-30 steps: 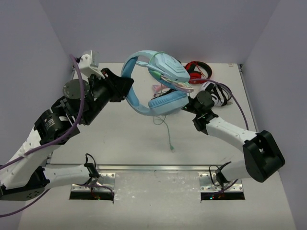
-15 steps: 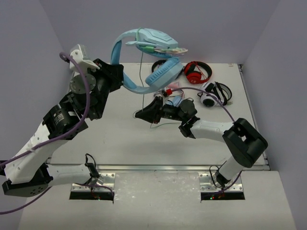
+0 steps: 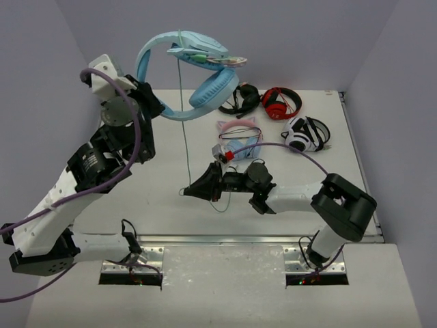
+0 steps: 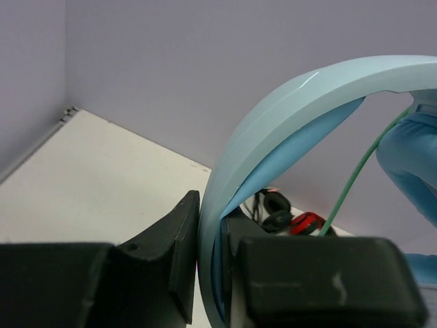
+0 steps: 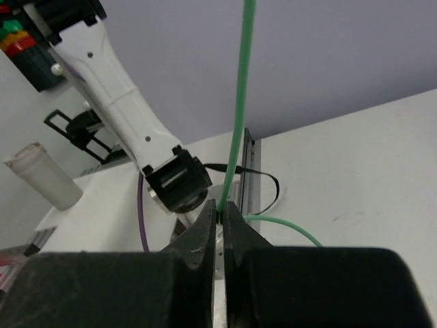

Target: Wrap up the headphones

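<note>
Bunch of spare headsets over at the far side of the white table (image 3: 164, 198). Black pair (image 3: 244, 98) and red pair (image 3: 280, 102) side by side, right up by the back wall (image 3: 307, 41). White-and-black pair (image 3: 305, 132) a bit nearer, toward the right edge. Pink-and-blue cat-ear pair (image 3: 240, 143) closer to the middle. Metal rail (image 3: 225, 240) along the near edge.

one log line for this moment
left gripper: shut on headband of headphones, held high | right gripper: shut on green cable, low | cable runs straight between them

Lilac walls (image 3: 273, 41) enclose a white table (image 3: 171, 212).
</note>
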`<state>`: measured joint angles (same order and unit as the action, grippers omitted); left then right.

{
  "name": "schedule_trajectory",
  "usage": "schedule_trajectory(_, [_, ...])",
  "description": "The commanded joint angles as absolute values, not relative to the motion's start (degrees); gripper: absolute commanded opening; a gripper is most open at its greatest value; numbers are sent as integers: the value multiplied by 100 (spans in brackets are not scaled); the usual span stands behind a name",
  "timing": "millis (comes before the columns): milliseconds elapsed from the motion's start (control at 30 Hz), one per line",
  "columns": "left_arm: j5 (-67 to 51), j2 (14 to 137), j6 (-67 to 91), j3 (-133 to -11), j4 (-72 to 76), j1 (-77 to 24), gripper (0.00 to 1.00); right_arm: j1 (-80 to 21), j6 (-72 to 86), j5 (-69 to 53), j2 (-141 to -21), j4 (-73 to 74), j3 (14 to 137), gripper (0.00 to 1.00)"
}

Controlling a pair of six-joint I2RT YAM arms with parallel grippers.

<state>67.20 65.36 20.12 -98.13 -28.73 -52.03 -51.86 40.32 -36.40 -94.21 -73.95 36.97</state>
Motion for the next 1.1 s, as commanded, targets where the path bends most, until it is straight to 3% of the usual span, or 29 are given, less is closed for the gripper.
schedule_trajectory(0, [7076,6749,1266,-9992,-1678,-4907,1,-5475,3265,-3245,-8668,-6913,3288,1])
schedule_trajectory(133, [5946,7329,1817,-10738,-2994,-3808,0,-6071,2190,-2360,-7727,-5197,3190,1])
schedule_trajectory(200, [6010,7549,1715,-10741,-2989,-3560,0,-6204,1803,-2102,-7384,-4240,3365,1])
schedule_trajectory(633, [6231,6803,2162,-7720,-2347,-3595,0,-6293,-400,-1004,-7084,699,6599,1])
schedule_trajectory(767, [6258,6583,2048,-7156,-2171,-3638,0,-6100,-921,-511,-7031,1421,7556,1])
schedule_trajectory(1067, [5810,6249,1538,-6469,-1679,-4561,0,-5880,-1564,1422,-6970,1099,7805,1])
